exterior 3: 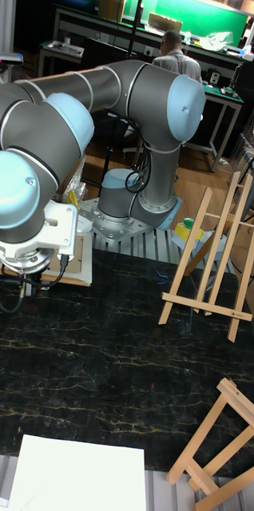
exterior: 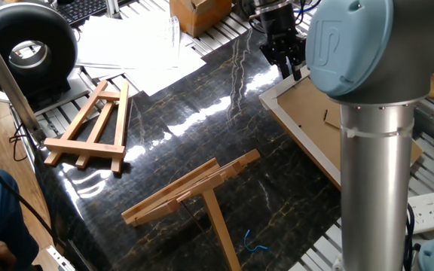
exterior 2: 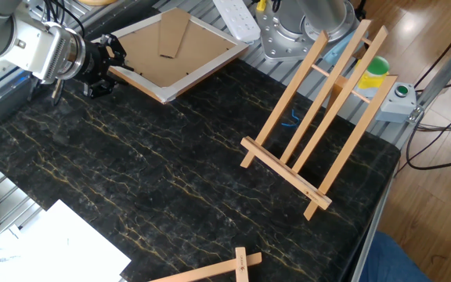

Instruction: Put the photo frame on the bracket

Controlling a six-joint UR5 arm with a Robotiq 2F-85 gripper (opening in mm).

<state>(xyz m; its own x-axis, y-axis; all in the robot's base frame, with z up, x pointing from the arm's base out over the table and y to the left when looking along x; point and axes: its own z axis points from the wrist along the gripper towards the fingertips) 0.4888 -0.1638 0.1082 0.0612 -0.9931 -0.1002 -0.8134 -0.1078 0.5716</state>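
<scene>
Lying back-up on the far corner of the black marble table (exterior 2: 171,188), the photo frame (exterior 2: 180,47) shows its brown fibreboard back, white border and the brown stand flap (exterior 2: 171,35) flat on the back. Part of the frame hangs past the tabletop over the slatted aluminium base. Gripper (exterior 2: 104,66) sits at one corner of the frame, black fingers (exterior: 288,56) right at the white border; in the other fixed view they look placed above and below the edge, but cannot tell if they are pinched on it or just beside it. In the tall fixed view the wrist hides the fingers, only the frame corner (exterior 3: 79,267) shows.

Bracket (exterior 2: 319,117) stands upright near the opposite table edge, well apart from the frame, long light-wood slats leaning back, ledge bar at the bottom on the marble. In one fixed view it is seen from behind (exterior: 191,192) with its single rear leg reaching toward the camera. Blue twist of wire (exterior: 255,242) lies on the marble beside that leg.

Smaller A-shaped easel (exterior: 93,124) lies flat near the white paper sheets (exterior: 138,45). Cardboard box (exterior: 198,13) behind the papers. Ring light (exterior: 25,45) off the table corner. White power strip (exterior 2: 237,19) beside the robot base.
</scene>
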